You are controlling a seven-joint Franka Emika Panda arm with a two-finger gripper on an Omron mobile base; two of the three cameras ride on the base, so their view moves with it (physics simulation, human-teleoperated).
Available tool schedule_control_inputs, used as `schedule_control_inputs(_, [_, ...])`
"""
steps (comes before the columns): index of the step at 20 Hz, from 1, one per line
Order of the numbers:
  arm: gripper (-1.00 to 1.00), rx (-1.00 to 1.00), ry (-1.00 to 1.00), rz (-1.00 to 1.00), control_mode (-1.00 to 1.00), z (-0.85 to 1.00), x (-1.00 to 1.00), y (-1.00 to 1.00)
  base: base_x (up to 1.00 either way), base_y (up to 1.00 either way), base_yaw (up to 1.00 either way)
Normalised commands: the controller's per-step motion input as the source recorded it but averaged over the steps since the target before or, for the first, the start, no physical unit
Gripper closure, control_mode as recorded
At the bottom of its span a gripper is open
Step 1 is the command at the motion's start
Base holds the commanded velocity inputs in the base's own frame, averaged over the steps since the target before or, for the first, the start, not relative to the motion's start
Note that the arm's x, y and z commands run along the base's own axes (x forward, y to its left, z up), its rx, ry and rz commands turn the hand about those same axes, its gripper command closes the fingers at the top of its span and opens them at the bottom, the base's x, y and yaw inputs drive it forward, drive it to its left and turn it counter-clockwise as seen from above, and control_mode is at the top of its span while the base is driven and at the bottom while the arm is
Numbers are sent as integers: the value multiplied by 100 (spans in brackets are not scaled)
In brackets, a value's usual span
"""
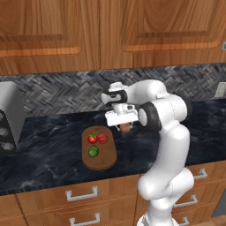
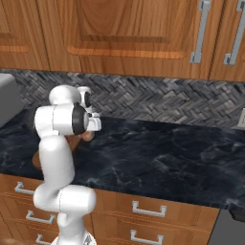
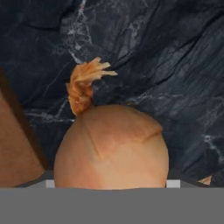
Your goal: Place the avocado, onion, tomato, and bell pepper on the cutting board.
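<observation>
A dark marble counter (image 1: 53, 150) is running under wooden cabinets, with a grey herringbone wall behind it. In the left base view, the cutting board (image 1: 105, 161) is lying flat on the counter, and three foods are sitting on it: the tomato (image 1: 92, 138) and the bell pepper (image 1: 103, 138) side by side at the far end, and the avocado (image 1: 93, 152) just in front of them. The gripper (image 1: 125, 126) is hanging just beside the board's far right corner, and the onion (image 1: 126, 128) is showing right under it, above the counter. In the right base view, the arm is covering most of the board (image 2: 36, 160), and the onion (image 2: 87, 136) is peeking out beside the hand. In the hand view, the onion (image 3: 112, 146) is sitting very close between the fingers, its dry tuft pointing up, with the counter (image 3: 166, 65) below it and the board's edge (image 3: 15, 148) at the left. The fingers are grasping the onion.
</observation>
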Motion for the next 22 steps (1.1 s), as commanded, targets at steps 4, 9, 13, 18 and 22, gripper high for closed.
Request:
schedule_control_inputs(4, [100,-1,-18,0,-100,8,-88,0,0,0,0])
schedule_control_inputs(9, [100,0,-6,0,-100,76,-55,0,0,0,0])
schedule_control_inputs(13, [100,0,-5,0,-100,51,-55,8,0,0,0])
schedule_control_inputs(18, [100,-1,-25,17,-100,0,-19,43,0,0,0])
schedule_control_inputs(22, [100,0,-31,20,-100,0,0,44,0,0,0])
